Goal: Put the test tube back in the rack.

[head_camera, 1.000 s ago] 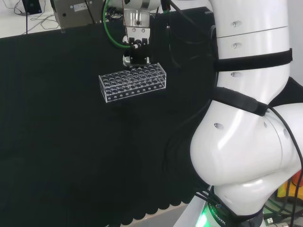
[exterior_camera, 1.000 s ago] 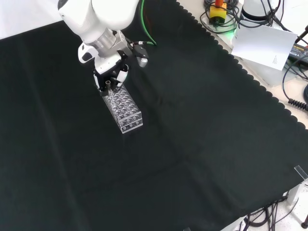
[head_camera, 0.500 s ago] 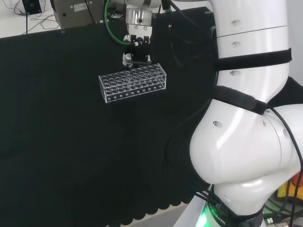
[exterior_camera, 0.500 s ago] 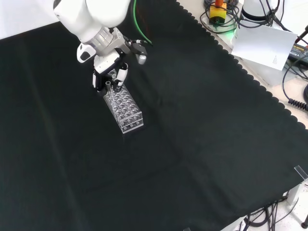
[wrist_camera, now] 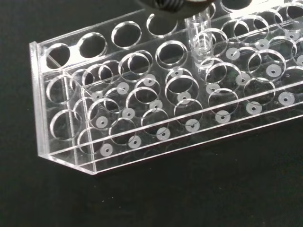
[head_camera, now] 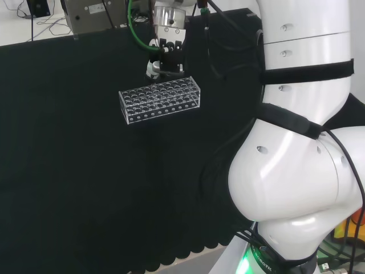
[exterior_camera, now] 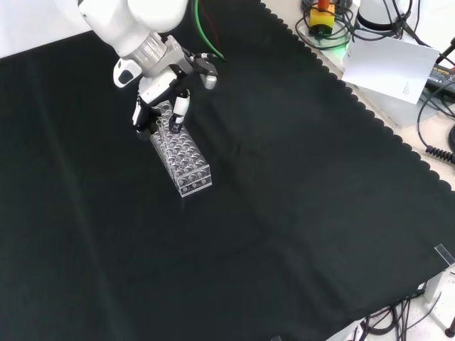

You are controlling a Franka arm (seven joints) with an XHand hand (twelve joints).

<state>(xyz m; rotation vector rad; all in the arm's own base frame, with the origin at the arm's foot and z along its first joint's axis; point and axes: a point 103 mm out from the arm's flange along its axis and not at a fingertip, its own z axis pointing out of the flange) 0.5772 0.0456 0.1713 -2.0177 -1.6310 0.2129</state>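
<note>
- standing in a hole of the clear rack [wrist_camera: 156, 118], near the middle of its length and in an outer row, as the wrist view shows: the test tube [wrist_camera: 200, 35], upright, mouth just under the hand.
- hovering above the rack's far end in the head view: the hand [head_camera: 165, 57], close over the rack [head_camera: 160, 100] but apart from its top plate.
- seen from the front, fingers [exterior_camera: 179, 112] pointing down over the end of the rack [exterior_camera: 182, 155] nearest the arm; they stand apart and no longer pinch the tube, since the tube's top shows between them.
- judged nearly done: tube seated in a hole and seeming to stand by itself, rack square on the black cloth [exterior_camera: 298, 185].
- left to do, by this reading: lifting straight up clear of the tube's rim.
- worth watching: a finger catching the rim on the way up and dragging the tube or tipping the light rack.
</note>
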